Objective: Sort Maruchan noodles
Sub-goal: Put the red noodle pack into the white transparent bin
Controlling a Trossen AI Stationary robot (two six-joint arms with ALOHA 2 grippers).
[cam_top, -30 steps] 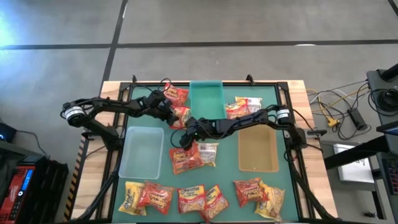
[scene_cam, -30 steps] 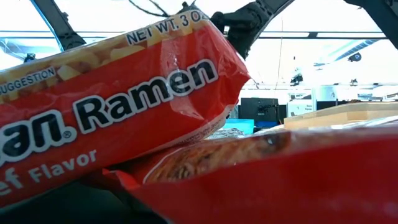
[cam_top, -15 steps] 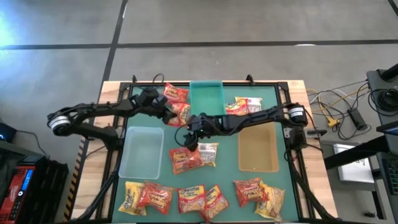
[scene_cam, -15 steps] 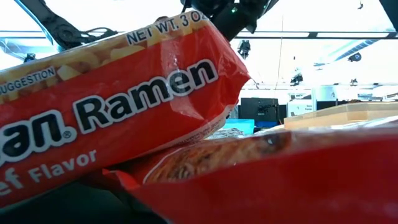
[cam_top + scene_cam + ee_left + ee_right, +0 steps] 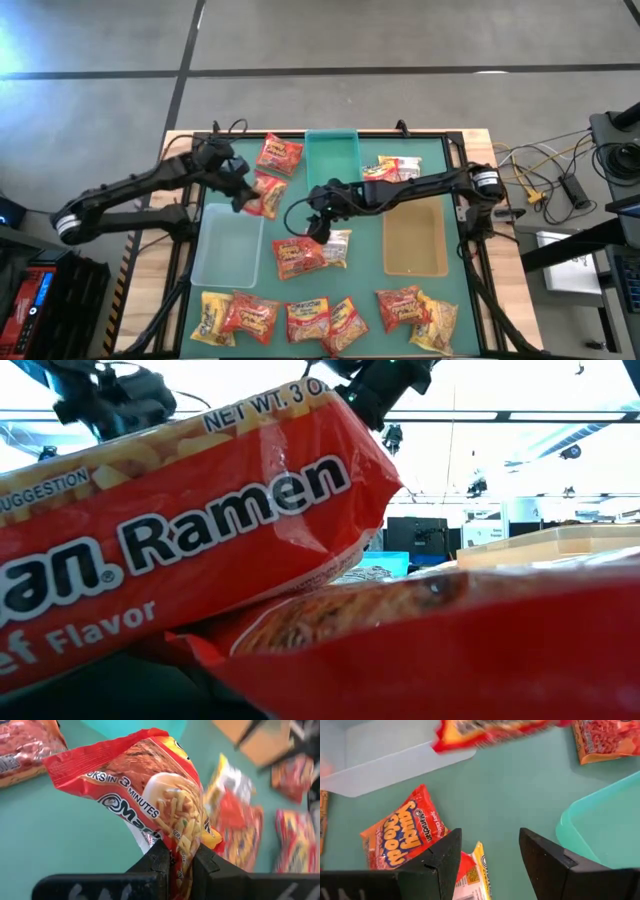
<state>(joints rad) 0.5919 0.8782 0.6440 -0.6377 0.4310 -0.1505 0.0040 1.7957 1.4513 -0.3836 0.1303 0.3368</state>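
Note:
Several red and yellow Maruchan noodle packets lie flat on the green mat (image 5: 365, 270): a row along the near edge (image 5: 310, 318), two in the middle (image 5: 300, 256), some at the far right (image 5: 390, 170) and one at the far left (image 5: 280, 155). My left gripper (image 5: 245, 192) is shut on a red packet (image 5: 265, 196), between the far-left packet and the clear bin (image 5: 228, 245). My right gripper (image 5: 316, 212) hangs open over the middle packets (image 5: 402, 837), nothing between its fingers. Two packets (image 5: 200, 530) fill the low view. My left gripper pinches one end of the red packet (image 5: 182, 847) between its two fingers. The fingers slant down from the table's left side. The packet is lifted clear of the mat and sticks out beyond the fingertips, its printed face (image 5: 150, 785) showing, crumpled where it is gripped.
A teal bin (image 5: 332, 160) stands at the far middle, a tan bin (image 5: 415, 238) at the right and the clear bin at the left. Bare mat lies between the bins. Cables and gear (image 5: 560, 185) sit off the table's right side.
My left gripper has risen and drawn back toward the table's left edge, carrying the red packet up and away from the far-left packet, toward the clear bin. My right gripper has risen a little over the middle packets, still open.

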